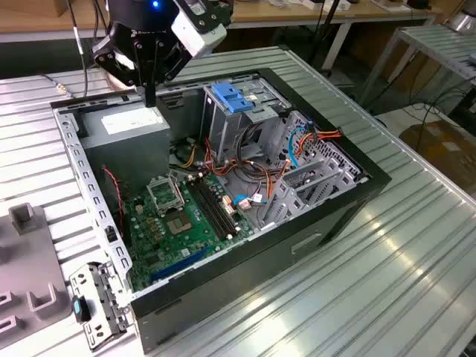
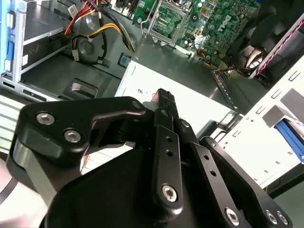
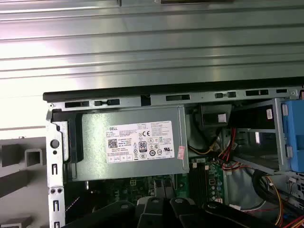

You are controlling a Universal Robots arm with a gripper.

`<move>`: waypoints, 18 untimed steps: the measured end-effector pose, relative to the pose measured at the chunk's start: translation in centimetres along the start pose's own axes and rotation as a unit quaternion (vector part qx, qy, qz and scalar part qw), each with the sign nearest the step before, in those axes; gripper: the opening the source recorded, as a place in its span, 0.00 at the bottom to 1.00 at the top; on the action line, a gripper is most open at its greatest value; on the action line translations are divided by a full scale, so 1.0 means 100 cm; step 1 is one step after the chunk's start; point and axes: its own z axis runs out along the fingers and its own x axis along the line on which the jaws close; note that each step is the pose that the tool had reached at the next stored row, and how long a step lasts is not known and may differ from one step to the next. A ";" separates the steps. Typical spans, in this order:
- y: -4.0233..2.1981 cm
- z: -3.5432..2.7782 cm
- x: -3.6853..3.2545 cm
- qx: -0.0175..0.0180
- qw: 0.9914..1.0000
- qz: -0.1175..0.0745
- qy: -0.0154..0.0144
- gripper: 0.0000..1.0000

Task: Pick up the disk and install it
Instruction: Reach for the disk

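nearest in the exterior view, on the ribbed table outside the case, lie a small perforated metal bracket with a blue tab and, just beside it toward the exterior view's left, a grey fixture with raised blocks. the second wrist view has a blue strip at the edge of a pale surface beyond the case's perforated rail. it may be 1 of the disk's side rails, but i cannot tell, so these views do not settle where the disk lies.

next comes the open computer case, lying on its side with the green motherboard bare. beyond the board stands the metal drive cage with its blue latch on top. in the first wrist view the bay beside that latch looks open, with no drive in it that i can make out.

farther back, the grey power supply sits in the case's corner, its white sticker facing up. the gripper hangs just above that power supply, fingers pointing down at it. they read as 1 narrow dark stalk, pressed together with nothing between them.

judging by this, 0 of the 2 steps is done. the disk is neither in the grasp nor seated in the cage, so both the pick and the install are left. the gripper is well apart from the cage.
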 end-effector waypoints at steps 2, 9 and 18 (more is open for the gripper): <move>-0.0001 0.0000 0.0017 0.000 1.000 0.000 0.000 0.11; -0.0003 0.0000 0.0039 0.000 1.000 0.000 0.000 0.11; -0.0005 0.0001 0.0063 0.000 1.000 0.000 0.000 0.11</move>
